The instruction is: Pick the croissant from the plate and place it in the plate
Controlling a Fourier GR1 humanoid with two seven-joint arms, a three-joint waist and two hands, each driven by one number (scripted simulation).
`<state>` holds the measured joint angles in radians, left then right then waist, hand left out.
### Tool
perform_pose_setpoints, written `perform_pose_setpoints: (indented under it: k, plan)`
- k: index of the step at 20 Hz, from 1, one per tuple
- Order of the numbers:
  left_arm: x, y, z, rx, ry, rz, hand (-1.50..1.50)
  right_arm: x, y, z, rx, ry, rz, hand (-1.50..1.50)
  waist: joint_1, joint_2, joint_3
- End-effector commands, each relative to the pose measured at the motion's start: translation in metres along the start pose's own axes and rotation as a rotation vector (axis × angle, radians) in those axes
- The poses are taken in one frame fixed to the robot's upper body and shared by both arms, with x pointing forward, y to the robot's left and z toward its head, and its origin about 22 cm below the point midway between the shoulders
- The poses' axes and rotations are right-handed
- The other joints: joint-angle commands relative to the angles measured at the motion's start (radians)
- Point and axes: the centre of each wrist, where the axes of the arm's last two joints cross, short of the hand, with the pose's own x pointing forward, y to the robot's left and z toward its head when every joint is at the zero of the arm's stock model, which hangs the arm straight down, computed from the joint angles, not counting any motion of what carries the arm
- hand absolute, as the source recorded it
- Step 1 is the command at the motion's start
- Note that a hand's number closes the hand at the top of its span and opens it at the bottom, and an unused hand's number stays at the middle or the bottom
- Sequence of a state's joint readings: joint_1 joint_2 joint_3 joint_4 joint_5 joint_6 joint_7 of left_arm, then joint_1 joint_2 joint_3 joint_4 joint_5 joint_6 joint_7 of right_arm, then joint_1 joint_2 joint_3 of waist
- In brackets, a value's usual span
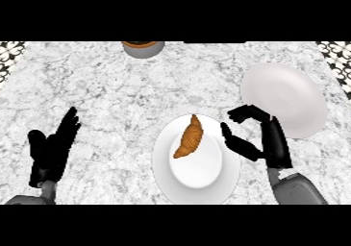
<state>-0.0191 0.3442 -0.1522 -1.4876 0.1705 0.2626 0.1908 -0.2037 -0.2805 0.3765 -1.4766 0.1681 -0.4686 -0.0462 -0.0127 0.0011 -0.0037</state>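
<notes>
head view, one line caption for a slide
Right hand open beside the near plate with the croissant, second plate beyond, left hand resting open at left

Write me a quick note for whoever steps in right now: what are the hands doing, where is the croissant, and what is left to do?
Left hand: open, fingers straight, resting at the left of the view, holding nothing.
Right hand: open, thumb and fingers apart in a curve, beside the right rim of the near plate, not touching the croissant.
Things: the croissant lies on the near plate, left of its middle. The far plate sits further back at the right, with nothing on it.
Done: no lift yet.
Left: grasp the croissant, carry it over and set it on the far plate.
</notes>
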Motion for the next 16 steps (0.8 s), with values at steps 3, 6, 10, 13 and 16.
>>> perform_pose_setpoints:
  k: [3, 6, 10, 13, 16]
  plan:
    - [-0.002, -0.030, 0.003, -0.029, 0.008, -0.007, 0.00, -0.028, 0.075, 0.047, 0.073, -0.098, -0.130, -1.50, 0.023, 0.003, 0.006]
    - [-0.007, -0.014, 0.002, -0.001, 0.015, -0.021, 0.00, -0.009, 0.068, 0.039, 0.214, -0.064, 0.096, -1.50, 0.018, -0.003, 0.003]
    - [-0.014, -0.027, 0.001, 0.001, 0.015, -0.005, 0.00, -0.011, 0.042, 0.013, 0.236, -0.004, 0.397, -1.50, 0.013, -0.006, 0.000]
    - [-0.016, -0.033, -0.002, -0.004, 0.011, -0.005, 0.00, 0.010, 0.039, -0.009, 0.281, 0.044, 0.526, -1.50, 0.012, -0.005, 0.000]
    - [0.003, -0.017, -0.013, -0.009, 0.012, -0.016, 0.00, 0.042, 0.058, -0.020, 0.368, 0.085, 0.619, -1.50, 0.014, -0.004, 0.001]
